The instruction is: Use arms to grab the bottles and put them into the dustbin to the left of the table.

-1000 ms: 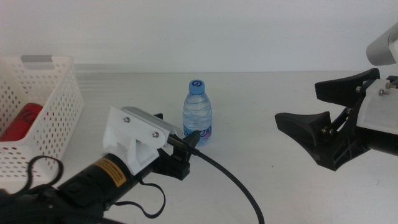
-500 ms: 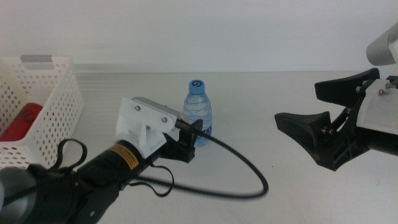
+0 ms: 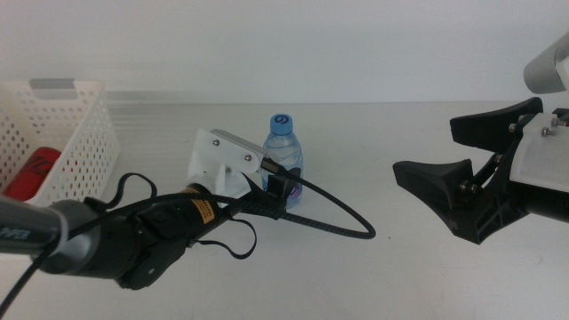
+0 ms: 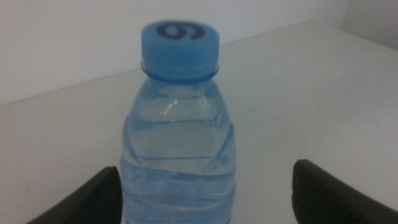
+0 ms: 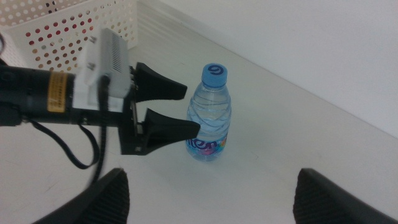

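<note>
A small clear water bottle (image 3: pixel 284 153) with a blue cap stands upright mid-table. My left gripper (image 3: pixel 276 184) is open, its jaw tips just short of the bottle. The left wrist view shows the bottle (image 4: pixel 180 143) ahead, off-centre between the spread jaws of this gripper (image 4: pixel 208 193), with a gap only on the right. The right wrist view shows the bottle (image 5: pixel 210 118) and the left gripper (image 5: pixel 190 110) at it. My right gripper (image 3: pixel 427 147) is open and empty at the right, well apart from the bottle. A red can (image 3: pixel 34 169) lies in the white dustbin (image 3: pixel 84 133). The yellow juice bottle is out of view.
The dustbin stands at the table's far left and also shows in the right wrist view (image 5: pixel 68 25). A thick black cable (image 3: pixel 342 218) loops in the air in front of the bottle. The back wall runs behind the white table (image 3: pixel 400 267).
My left arm has reached forward and to the right, bringing its open jaws to just short of the bottle. The cable loop has shifted. The right arm has not moved.
</note>
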Available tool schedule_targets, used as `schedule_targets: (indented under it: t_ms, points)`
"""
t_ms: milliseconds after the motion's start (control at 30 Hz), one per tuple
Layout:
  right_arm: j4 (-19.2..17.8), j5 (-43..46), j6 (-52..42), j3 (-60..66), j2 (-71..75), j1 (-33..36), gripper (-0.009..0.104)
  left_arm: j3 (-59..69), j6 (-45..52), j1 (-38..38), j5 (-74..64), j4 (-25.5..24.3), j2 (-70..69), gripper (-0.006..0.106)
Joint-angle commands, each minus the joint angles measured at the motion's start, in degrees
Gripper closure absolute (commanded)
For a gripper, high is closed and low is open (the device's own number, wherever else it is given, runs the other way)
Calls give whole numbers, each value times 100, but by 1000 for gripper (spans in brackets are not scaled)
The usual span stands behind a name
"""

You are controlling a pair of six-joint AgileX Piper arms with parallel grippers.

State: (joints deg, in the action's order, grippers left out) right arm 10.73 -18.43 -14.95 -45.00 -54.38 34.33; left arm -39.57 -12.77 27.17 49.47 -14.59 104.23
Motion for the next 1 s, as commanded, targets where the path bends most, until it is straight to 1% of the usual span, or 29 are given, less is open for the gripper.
schedule_targets:
  t_ms: [0,100,500,700,767,800,867,967]
  points:
    - [4,354,-57,-127,90,26,20,-252,-94,0,524,132,-60,10]
    - [4,354,-57,-127,90,26,20,-428,-94,0,537,206,129,10]
    - [4,354,-57,-127,90,26,20,-1347,-130,0,535,205,1017,10]
    - [4,354,-57,-127,90,26,20,-1568,-282,0,575,196,1236,11]
    - [4,354,-57,-127,90,26,20,-1568,-429,0,627,196,1243,16]
    - [4,354,-57,-127,90,26,20,-1568,-460,0,659,196,1243,21]
    - [4,354,-57,-127,90,26,20,-1570,-474,0,779,196,1243,34]
    - [4,354,-57,-127,90,26,20,-1570,-508,0,824,278,1232,61]
